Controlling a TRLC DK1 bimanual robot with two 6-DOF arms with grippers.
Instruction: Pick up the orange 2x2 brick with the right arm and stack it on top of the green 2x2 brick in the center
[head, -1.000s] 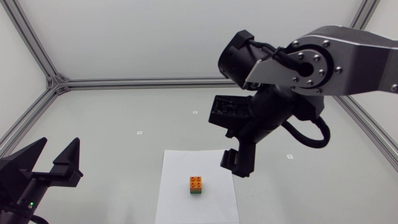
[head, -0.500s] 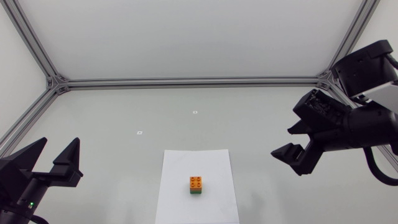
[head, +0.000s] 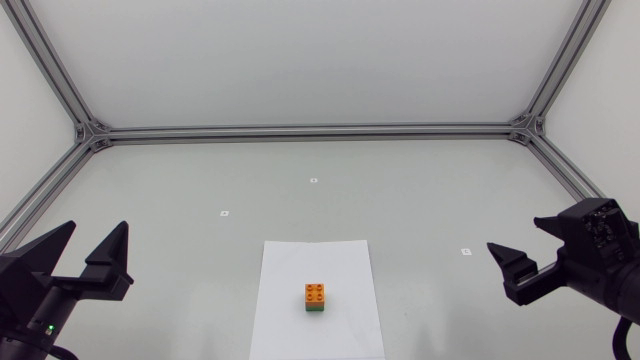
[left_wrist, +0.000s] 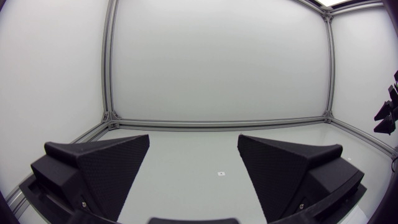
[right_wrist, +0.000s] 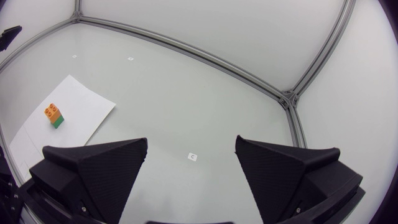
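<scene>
The orange brick (head: 315, 292) sits on top of the green brick (head: 315, 309), studs up and edges lined up, the two forming a small stack on a white sheet (head: 290, 270) that lies near the front middle of the table (head: 400, 190). The right gripper (head: 514, 235) is well above the table at the right side, well apart from the stack, its fingers spread wide with nothing between them. In the right wrist view the right gripper (right_wrist: 191, 142) shows the same wide gap, and the orange brick (right_wrist: 52, 111) on the green brick (right_wrist: 58, 122) stands far ahead and off to one side on the sheet (right_wrist: 84, 96). The left gripper (head: 95, 240) is at the left side of the table, also well apart from the stack, fingers spread and empty. In the left wrist view the left gripper (left_wrist: 193, 140) looks across bare table, with no brick in sight. Small white markers (head: 313, 180) dot the table
</scene>
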